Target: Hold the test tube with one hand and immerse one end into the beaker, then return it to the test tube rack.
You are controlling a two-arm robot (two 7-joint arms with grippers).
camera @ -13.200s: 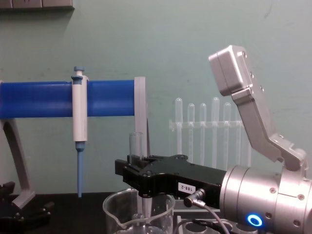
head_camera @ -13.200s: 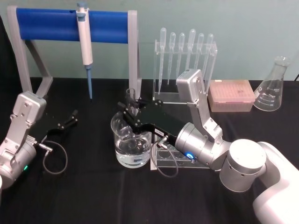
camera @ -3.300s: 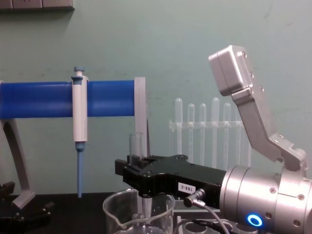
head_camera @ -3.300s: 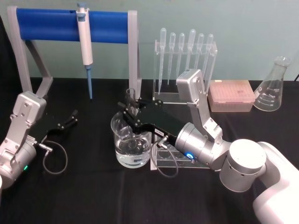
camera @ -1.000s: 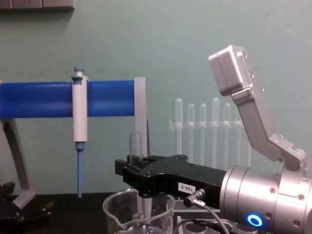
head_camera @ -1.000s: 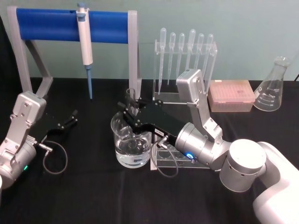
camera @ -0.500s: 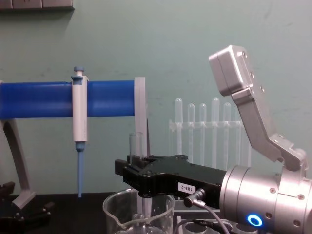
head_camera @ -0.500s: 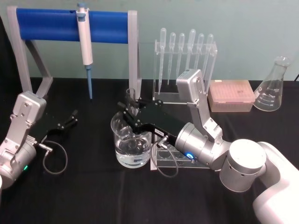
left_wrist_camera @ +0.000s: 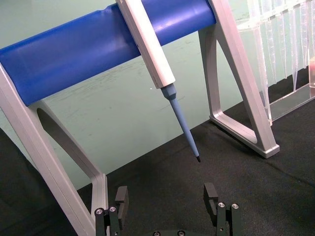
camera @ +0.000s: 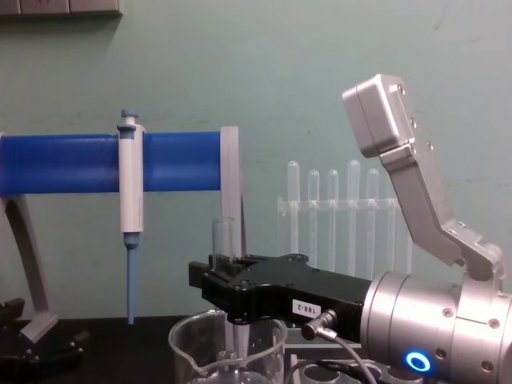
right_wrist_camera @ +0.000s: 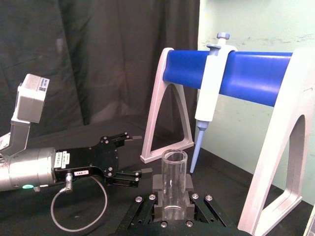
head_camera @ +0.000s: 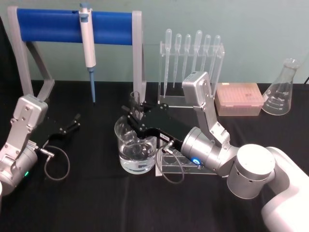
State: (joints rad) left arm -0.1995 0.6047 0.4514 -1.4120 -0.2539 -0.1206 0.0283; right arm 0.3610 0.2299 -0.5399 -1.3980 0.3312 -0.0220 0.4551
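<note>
1. The right pincer (head_camera: 135, 112) is pinching the test tube (head_camera: 135, 98) upright — the tube's lower end is dipping into the beaker (head_camera: 136, 147) directly beneath the pincer.
2. The left pincer (head_camera: 73, 122) is resting spread on the counter (head_camera: 96, 193) — well apart, off to the left.

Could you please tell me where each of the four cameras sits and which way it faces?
Head: high, looking down at the beaker; both arms show.
Chest: low, facing forward; the right tool holds the test tube over the beaker.
Left wrist: faces the pipette; open left tool fingers.
Right wrist: faces along the test tube toward the left tool.
Shared: all four show the pipette.
</note>
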